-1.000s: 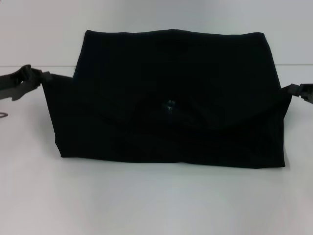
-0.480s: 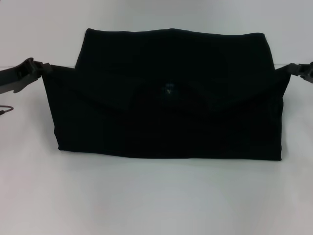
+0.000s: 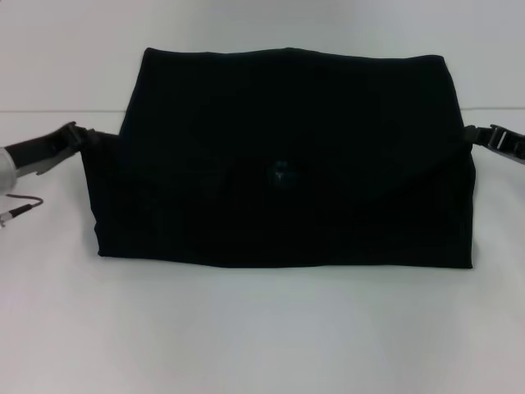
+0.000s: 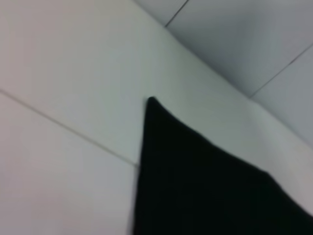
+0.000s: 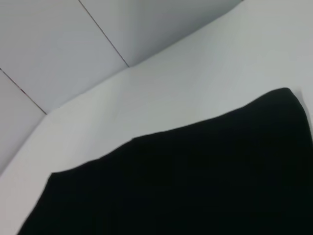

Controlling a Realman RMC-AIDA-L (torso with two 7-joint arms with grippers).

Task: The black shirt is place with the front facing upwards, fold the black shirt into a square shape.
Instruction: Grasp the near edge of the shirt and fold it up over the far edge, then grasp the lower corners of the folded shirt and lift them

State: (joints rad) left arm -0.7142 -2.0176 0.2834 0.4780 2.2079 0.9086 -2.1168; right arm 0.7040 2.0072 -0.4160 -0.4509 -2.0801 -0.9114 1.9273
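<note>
Lying crosswise between both grippers, the large folded black cloth shirt [image 3: 283, 164] has left gripper [image 3: 78, 135] and right gripper [image 3: 484, 135] at its opposite ends, equally near; both jaws are nearly closed, pinching its edges.

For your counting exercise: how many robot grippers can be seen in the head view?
2. The left gripper is at the left edge of the black shirt; the right gripper is at its right edge.

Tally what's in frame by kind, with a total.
Black shirt: 1, part-folded on the white table
Pincers: 2, left pincer at the shirt's left edge, right pincer at its right edge
Table: 1
Thin cable: 1, beside the left arm
Total: 5
</note>
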